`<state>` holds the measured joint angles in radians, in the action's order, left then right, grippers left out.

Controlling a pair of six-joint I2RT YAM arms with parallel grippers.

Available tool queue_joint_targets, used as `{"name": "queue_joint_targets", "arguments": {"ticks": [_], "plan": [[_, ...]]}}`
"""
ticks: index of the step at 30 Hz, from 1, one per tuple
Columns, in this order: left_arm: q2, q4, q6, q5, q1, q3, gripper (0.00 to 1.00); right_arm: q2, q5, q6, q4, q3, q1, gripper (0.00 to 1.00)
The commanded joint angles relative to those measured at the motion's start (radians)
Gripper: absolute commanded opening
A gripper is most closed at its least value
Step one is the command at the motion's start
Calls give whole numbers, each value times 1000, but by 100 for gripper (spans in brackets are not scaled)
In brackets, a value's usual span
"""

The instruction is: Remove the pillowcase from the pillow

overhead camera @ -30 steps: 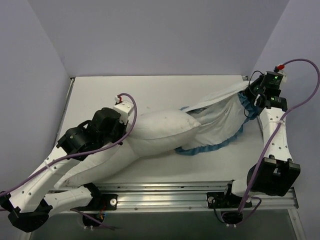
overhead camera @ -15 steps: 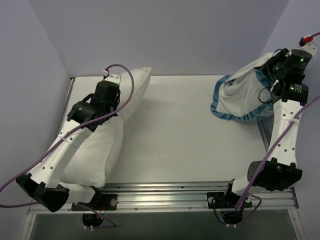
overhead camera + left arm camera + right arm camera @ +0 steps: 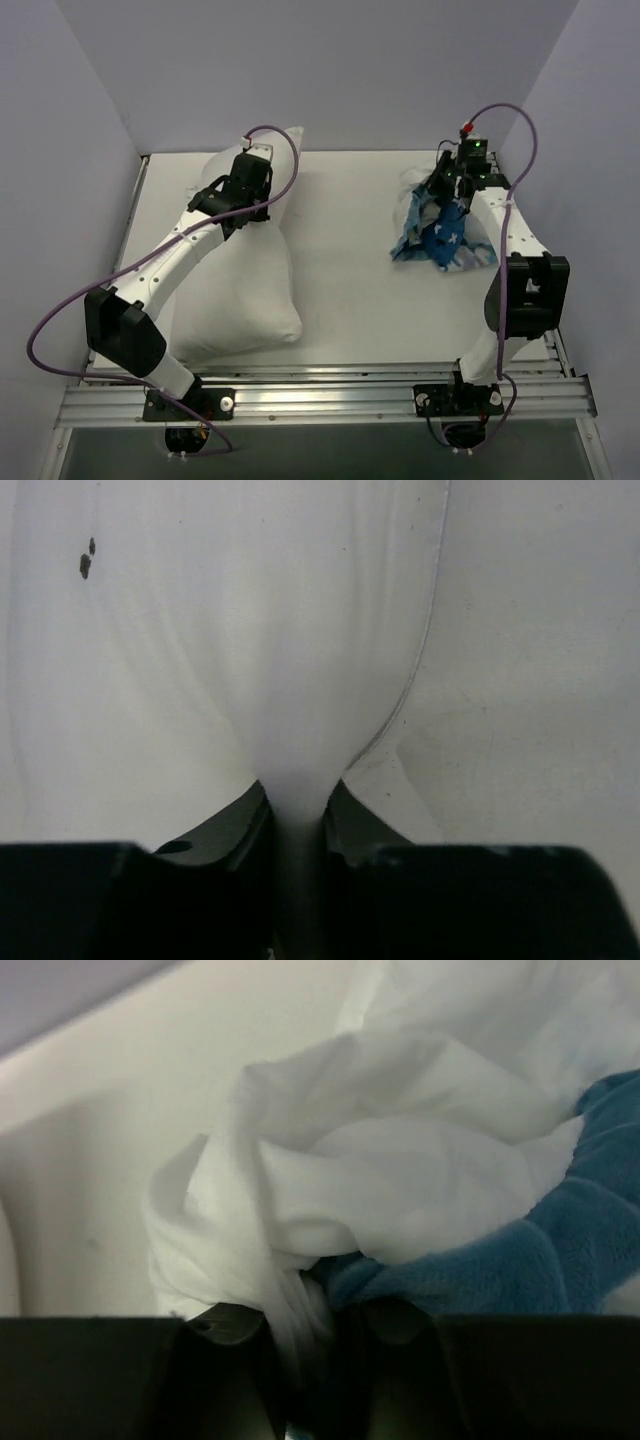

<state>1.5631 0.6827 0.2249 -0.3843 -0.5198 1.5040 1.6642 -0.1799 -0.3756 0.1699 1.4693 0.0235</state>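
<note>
Cloth of pillow (image 3: 240, 290): plain white, matt, smooth weave, soft draw folds at pinch; two small dark specks on it in left wrist view. Cloth of pillowcase (image 3: 440, 235): thin, matt, crumpled; inside white, finely creased; ruffle (image 3: 540, 1250) blue, fuzzier nap. Fingers of left gripper (image 3: 297, 815) and right gripper (image 3: 315, 1325): black, hard plastic look, matt with faint sheen. Tabletop of table (image 3: 350, 290): white, smooth, matt. Near-edge rail (image 3: 320, 395): bare ribbed metal, dull shine. Sheath of cable (image 3: 500, 106): purple, smooth, slightly glossy.
</note>
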Motion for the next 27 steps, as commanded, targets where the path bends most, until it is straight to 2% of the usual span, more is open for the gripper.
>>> {"name": "queue_joint_targets", "arguments": {"ticks": [1, 3, 4, 5, 8, 10, 11, 12, 17, 21, 27], "plan": [[0, -164, 65, 100, 4, -4, 36, 89, 16, -13, -69, -72, -55, 19], [-11, -178, 88, 117, 4, -14, 53, 139, 5, -14, -64, -87, -88, 26], [-32, -179, 93, 127, 4, -18, 67, 147, -15, -22, -61, -90, -95, 29], [-44, -176, 99, 127, 4, -22, 74, 152, -23, -20, -58, -92, -102, 33], [-110, -154, 106, 127, 4, -19, 91, 143, -27, -13, -35, -81, -132, 59], [-171, -123, 109, 125, 6, -15, 96, 115, -26, -5, -6, -52, -146, 69], [-190, -111, 113, 124, 4, -10, 97, 100, -24, -3, 20, -43, -148, 77], [-211, -83, 113, 122, 4, 1, 95, 63, -24, -2, 31, -35, -149, 81], [-348, 3, 102, 94, 6, 50, 94, -75, -4, 13, 120, 52, -151, 95], [-440, 81, 87, 70, 6, 87, 94, -213, 55, 46, 204, 121, -151, 100], [-601, 182, 79, 7, 6, 119, 94, -418, 157, 66, 307, 163, -146, 100]]}}
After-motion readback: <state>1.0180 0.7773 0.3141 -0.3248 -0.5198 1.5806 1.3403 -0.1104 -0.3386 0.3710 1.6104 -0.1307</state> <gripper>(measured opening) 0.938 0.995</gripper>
